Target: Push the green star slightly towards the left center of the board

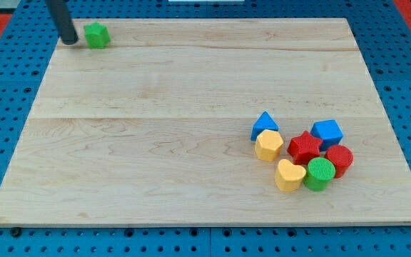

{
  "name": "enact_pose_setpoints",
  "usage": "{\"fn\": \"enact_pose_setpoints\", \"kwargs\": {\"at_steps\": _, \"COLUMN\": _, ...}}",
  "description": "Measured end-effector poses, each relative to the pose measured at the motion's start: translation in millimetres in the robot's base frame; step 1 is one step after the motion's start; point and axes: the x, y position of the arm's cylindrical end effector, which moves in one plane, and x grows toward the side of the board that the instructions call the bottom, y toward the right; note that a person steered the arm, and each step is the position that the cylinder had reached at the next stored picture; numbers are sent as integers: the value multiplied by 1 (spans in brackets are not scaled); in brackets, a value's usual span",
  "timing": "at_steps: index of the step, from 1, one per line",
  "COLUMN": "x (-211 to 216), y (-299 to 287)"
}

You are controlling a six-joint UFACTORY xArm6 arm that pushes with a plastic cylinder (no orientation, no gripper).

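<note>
A small green block (pixel 97 35), whose star shape is hard to make out, lies near the top left corner of the wooden board (pixel 155 143). My tip (pixel 70 41) stands just to the view's left of the green block, close to it; I cannot tell if they touch. The dark rod rises from the tip out of the view's top.
A cluster sits at the lower right: a blue triangle (pixel 264 123), a blue cube (pixel 327 132), a yellow hexagon (pixel 268 145), a red star (pixel 304 148), a red cylinder (pixel 339 160), a yellow heart (pixel 289 175), a green cylinder (pixel 320 173). Blue pegboard (pixel 6 107) surrounds the board.
</note>
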Motion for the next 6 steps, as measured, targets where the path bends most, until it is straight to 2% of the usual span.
{"fn": "enact_pose_setpoints", "kwargs": {"at_steps": 1, "x": -41, "y": 1}}
{"fn": "enact_pose_setpoints", "kwargs": {"at_steps": 2, "x": -63, "y": 13}}
{"fn": "enact_pose_setpoints", "kwargs": {"at_steps": 3, "x": -48, "y": 98}}
{"fn": "enact_pose_setpoints", "kwargs": {"at_steps": 4, "x": -2, "y": 113}}
{"fn": "enact_pose_setpoints", "kwargs": {"at_steps": 5, "x": -63, "y": 94}}
{"fn": "enact_pose_setpoints", "kwargs": {"at_steps": 6, "x": -64, "y": 73}}
